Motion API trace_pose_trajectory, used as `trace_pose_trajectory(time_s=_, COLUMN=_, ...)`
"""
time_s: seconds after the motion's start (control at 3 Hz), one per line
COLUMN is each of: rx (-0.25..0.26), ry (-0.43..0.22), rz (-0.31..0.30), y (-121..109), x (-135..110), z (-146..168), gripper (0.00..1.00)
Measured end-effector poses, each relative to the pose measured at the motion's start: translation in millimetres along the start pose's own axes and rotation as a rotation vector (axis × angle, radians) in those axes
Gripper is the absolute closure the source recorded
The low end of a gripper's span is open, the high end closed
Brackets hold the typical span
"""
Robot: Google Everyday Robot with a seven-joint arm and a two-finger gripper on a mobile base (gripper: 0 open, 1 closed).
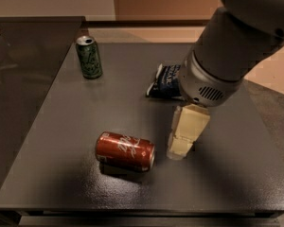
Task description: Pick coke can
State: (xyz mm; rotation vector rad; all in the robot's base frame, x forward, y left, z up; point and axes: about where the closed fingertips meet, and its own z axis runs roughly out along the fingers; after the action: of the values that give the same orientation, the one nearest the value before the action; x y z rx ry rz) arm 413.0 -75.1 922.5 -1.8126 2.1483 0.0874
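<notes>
One coke can (125, 151) lies on its side near the front edge of the dark table (47, 174). Its long axis runs left to right, and a silver end faces right. Just beside that end, but apart from it, the gripper (179, 150) hangs low over the tabletop, pointing down. From this angle I cannot tell whether it is open or closed, and nothing shows in its grasp.

Being thin aluminium, the can is probably light. It should be stiff if full but easy to dent if empty. Its smooth round wall would likely roll or slip under a glancing touch. The safest hold, in my judgement, is across the middle of the barrel, pressing the curved sides from above and not the ends.

Farther back, partly hidden by the arm (227, 56), lies a dark blue snack bag (166, 79). Near the far left corner a green can (89, 57) stands upright, well apart from everything else.
</notes>
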Motion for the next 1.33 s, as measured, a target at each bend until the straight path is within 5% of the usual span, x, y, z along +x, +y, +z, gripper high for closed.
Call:
trace_pose_trajectory(time_s=0.67, rx=-0.028, ry=0.033, rz=-0.057, y=52.4, x=-44.3, z=33.6, gripper=0.0)
trace_pose_trajectory(time_s=1.33, rx=-0.06, ry=0.069, rz=-0.09, y=77.0, x=-68.4, z=69.7, gripper=0.0)
